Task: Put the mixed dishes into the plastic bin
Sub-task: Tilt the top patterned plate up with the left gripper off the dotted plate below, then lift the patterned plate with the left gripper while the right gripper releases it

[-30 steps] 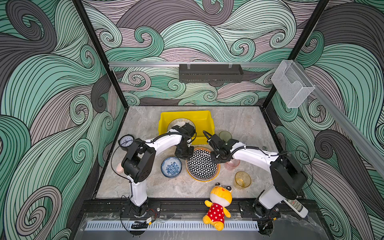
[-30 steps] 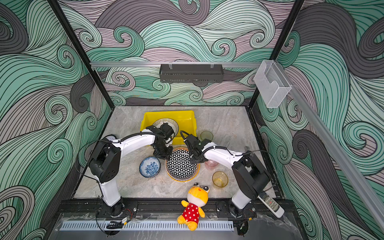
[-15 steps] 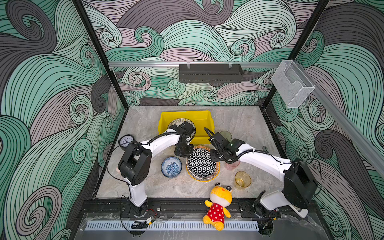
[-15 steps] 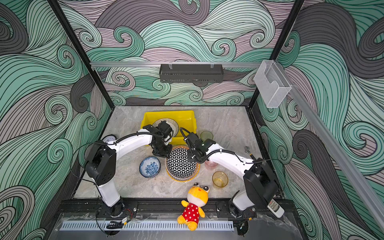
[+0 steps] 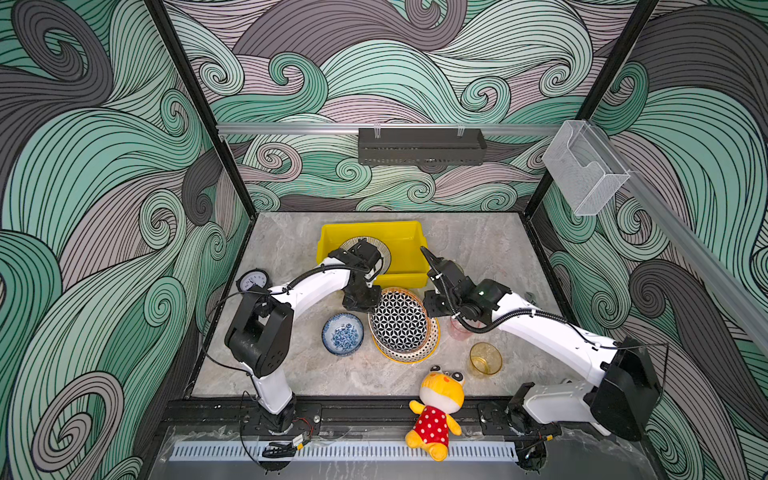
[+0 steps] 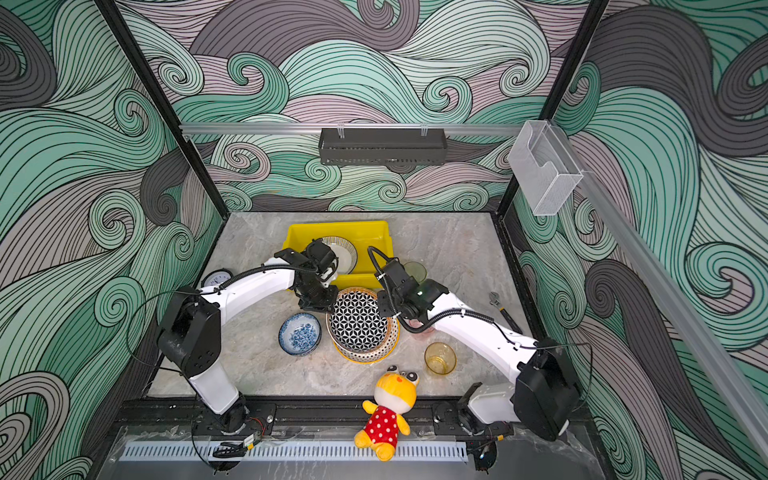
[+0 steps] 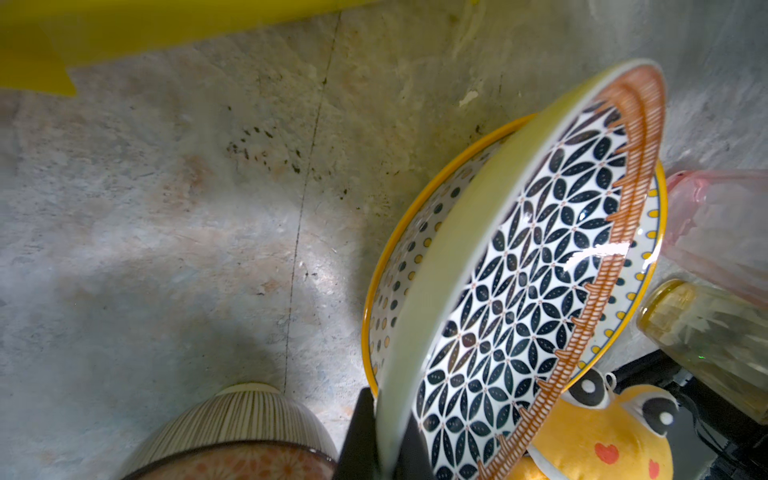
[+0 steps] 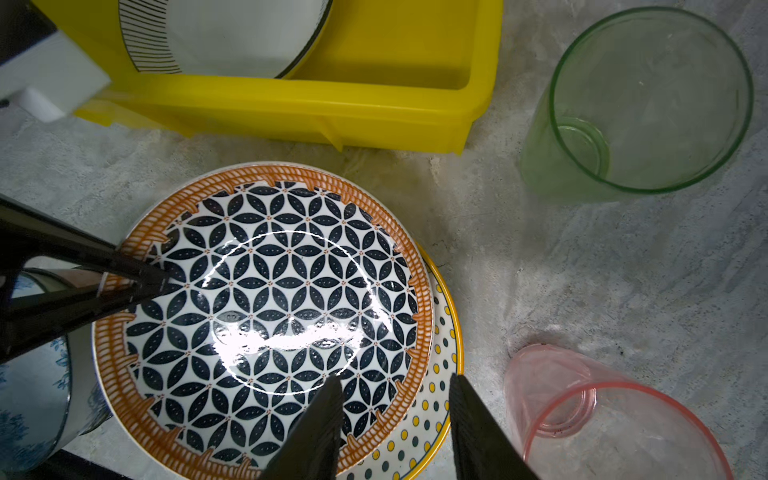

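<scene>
Swirling green, lilac and grey wallpaper was seen on every wall, and a grey marbled tabletop was spread below it. Toward the back of that surface the yellow plastic bin was set, and a striped plate was already lodged inside it, in the bin's left half as shown in both top views.

Just in front of the bin's near wall, a geometric plate was seen tilted, one edge lifted and the rest laid over a dotted plate that lay flat on the tabletop. The lifted rim was pinched between the closed fingers of the left gripper, as the left wrist view showed.

The right gripper was held over the right edge of the plates. Its fingers were parted moderately, both plate rims were seen in the gap, and nothing was gripped; contact could not be judged.

Outside the bin, a blue floral bowl was placed in front of its left half. A green cup stood just beside its near right corner. A pink cup and an amber cup were found farther forward of that corner.
</scene>
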### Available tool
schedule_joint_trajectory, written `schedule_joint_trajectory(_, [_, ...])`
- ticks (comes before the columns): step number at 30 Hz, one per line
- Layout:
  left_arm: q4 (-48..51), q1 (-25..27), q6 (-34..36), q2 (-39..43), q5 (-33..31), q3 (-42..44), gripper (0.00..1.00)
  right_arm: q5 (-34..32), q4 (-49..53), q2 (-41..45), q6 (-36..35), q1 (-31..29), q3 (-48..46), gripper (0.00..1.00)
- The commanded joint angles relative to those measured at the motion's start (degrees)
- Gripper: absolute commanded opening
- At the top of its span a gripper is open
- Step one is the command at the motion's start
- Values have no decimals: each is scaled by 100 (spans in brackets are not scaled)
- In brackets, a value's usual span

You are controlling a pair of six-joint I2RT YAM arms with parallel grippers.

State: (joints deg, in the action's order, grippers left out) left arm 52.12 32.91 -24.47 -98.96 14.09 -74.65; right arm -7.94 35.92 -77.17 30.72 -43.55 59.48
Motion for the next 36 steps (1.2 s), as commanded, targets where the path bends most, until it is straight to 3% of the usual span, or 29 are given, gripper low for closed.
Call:
schedule_joint_trajectory(1, [-123,-73,21,394,308,-28,0,-190,-20,170,121,-30,-60,44])
schedule_joint_trajectory(17, [36,-253,189,901,560,-267,0,-365,-75,434,141,-30,-84,48])
schedule_joint_trajectory(36, [0,-593,240,940,648,-616,0,-714,-322,677,105,-32,-288,50])
